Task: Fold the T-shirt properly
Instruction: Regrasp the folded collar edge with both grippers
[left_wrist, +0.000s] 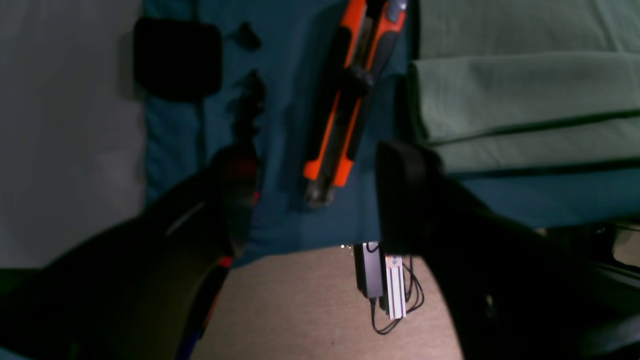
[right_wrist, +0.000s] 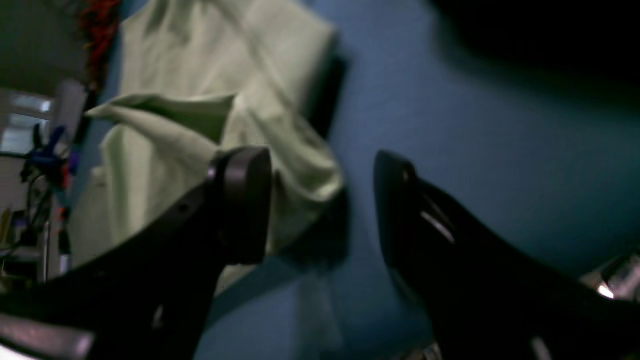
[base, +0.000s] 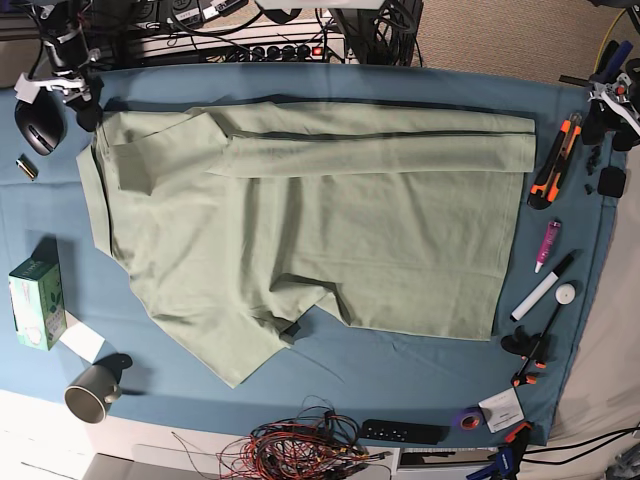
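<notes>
The large pale sage-green cotton T-shirt (base: 330, 235) lies flat mid-surface on the teal-blue cloth (base: 420, 350), its long axis running left-right, top edge folded over. Both the left gripper (left_wrist: 315, 200) and the right gripper (right_wrist: 322, 200) gape wide, holding nothing, beside the shirt's edges.

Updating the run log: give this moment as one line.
T-shirt: far edge folded over | left gripper: open, empty | right gripper: open, empty | table cloth

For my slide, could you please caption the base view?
Sage-green T-shirt spread on blue cloth, top edge folded.
</notes>
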